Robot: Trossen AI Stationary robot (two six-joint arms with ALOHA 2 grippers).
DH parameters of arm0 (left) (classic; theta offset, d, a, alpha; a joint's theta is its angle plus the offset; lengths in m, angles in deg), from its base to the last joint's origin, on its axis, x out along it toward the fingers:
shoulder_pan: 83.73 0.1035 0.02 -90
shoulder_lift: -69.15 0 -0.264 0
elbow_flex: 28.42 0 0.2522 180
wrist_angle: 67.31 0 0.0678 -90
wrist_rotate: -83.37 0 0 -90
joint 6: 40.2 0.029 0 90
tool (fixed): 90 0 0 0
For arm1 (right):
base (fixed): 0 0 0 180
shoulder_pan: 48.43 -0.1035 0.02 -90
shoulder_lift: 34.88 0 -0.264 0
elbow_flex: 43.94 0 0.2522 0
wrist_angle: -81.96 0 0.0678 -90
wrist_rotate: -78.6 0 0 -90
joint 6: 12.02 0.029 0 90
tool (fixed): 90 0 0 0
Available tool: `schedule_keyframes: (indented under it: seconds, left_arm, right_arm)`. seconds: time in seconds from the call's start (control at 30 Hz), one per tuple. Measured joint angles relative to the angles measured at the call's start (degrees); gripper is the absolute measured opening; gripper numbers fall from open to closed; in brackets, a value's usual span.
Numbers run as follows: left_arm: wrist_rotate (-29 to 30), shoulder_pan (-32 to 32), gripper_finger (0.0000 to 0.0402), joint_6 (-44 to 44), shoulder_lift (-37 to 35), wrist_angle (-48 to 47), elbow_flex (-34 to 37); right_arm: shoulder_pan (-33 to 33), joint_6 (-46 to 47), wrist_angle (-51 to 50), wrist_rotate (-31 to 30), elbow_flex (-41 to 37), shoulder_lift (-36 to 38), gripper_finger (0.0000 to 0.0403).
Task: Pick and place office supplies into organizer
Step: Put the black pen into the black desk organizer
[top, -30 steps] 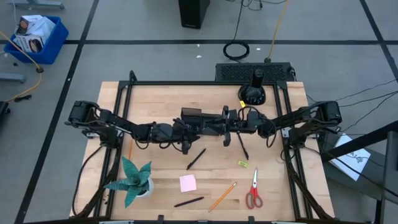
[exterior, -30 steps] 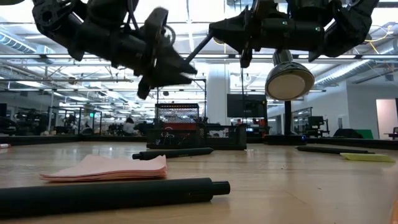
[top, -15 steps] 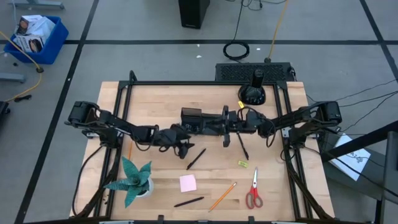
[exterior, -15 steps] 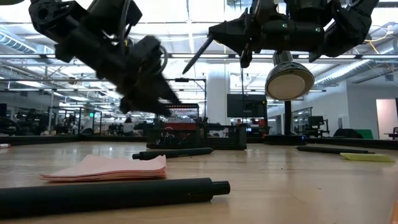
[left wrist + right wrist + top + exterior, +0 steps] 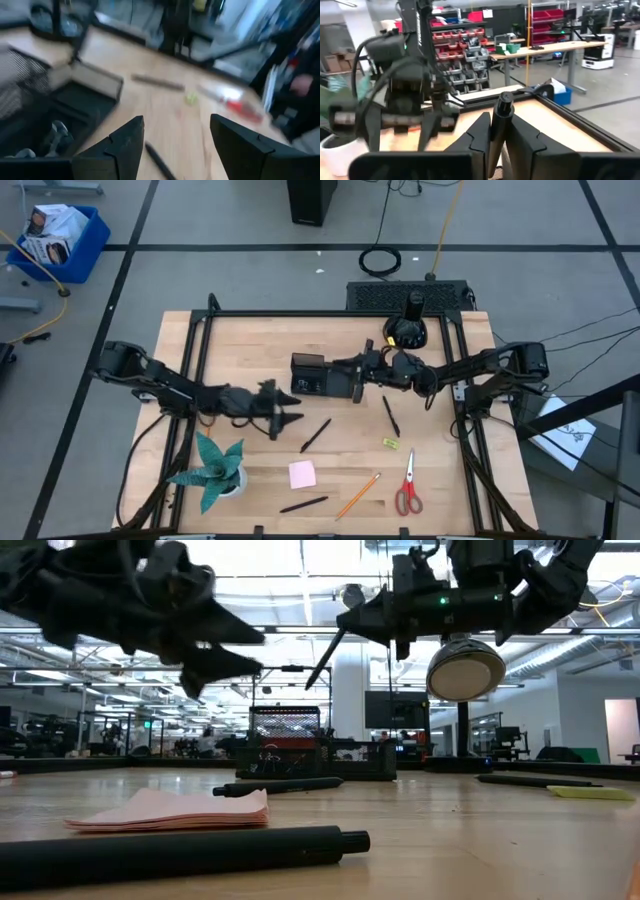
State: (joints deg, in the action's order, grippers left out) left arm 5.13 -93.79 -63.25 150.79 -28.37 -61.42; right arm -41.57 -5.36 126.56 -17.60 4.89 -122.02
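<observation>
The organizer [image 5: 309, 374], a black mesh tray, stands mid-table and also shows as the organizer [image 5: 285, 745] in the low view. My right gripper [image 5: 357, 376] hovers by its right side, shut on a black pen [image 5: 325, 660]. My left gripper [image 5: 287, 419] is open in the air to the near left of the tray, holding nothing. Lying flat on the table are two black pens [image 5: 316, 434] [image 5: 390, 416], a third pen [image 5: 303, 504], an orange pencil [image 5: 358, 495], a pink pad [image 5: 302, 473], red scissors [image 5: 407, 485] and a yellow piece [image 5: 390, 443]. My right gripper pinches the black pen between its two fingers [image 5: 480, 132]. The pen's free end [image 5: 503, 102] slants steeply down from the fingertips, well across the fingers. The fingers come level from the table's right. The pen is lifted clear, and its tip [image 5: 310, 685] slants down toward the organizer.
A teal spiky plant [image 5: 215, 468] stands in a pot near the table's near left corner. A round black domed object [image 5: 407, 330] sits at the far right. Black frame rails [image 5: 190, 380] run along the table's sides.
My left gripper has drawn back from the organizer toward the table's left and near edge. My right gripper, still shut on the pen, has shifted toward the organizer, and the pen's tip now slants lower.
</observation>
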Motion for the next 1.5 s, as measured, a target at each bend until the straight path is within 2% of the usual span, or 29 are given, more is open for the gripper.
schedule_keyframes:
  seconds: [0.3, 0.47, 0.53, 0.7, 1.0, 1.3, 1.5]
  left_arm:
    - [-2.36, 0.93, 0.0232, 4.55, -9.71, 16.51, 12.26]
    - [-10.60, 0.91, 0.0231, 7.91, -12.64, 26.19, 16.18]
    - [-11.90, 0.93, 0.0228, 8.54, -13.16, 28.63, 16.92]
    - [-9.96, 1.15, 0.0223, 8.38, -13.55, 27.98, 17.28]
    - [-9.96, 1.15, 0.0223, 7.75, -13.42, 28.11, 17.26]
    - [-10.39, 0.93, 0.0223, 6.89, -13.41, 28.03, 17.26]
    - [-10.03, 0.98, 0.0223, 6.55, -13.41, 27.92, 17.26]
  right_arm:
    - [1.98, -3.32, -7.66, 0.00, 5.26, -0.02, 0.0034]
    - [4.22, -4.40, -11.82, -0.22, 7.18, -0.02, 0.0034]
    - [5.26, -4.57, -11.91, 0.13, 7.65, -0.02, 0.0031]
    - [7.16, -4.28, -12.08, 0.50, 8.85, -1.48, 0.0036]
    - [7.43, -3.50, -11.84, 4.90, 15.97, -11.82, 0.0035]
    - [7.43, -2.69, -12.12, 4.60, 16.00, -13.18, 0.0034]
    - [7.43, -1.97, -13.59, 2.96, 16.00, -13.18, 0.0051]
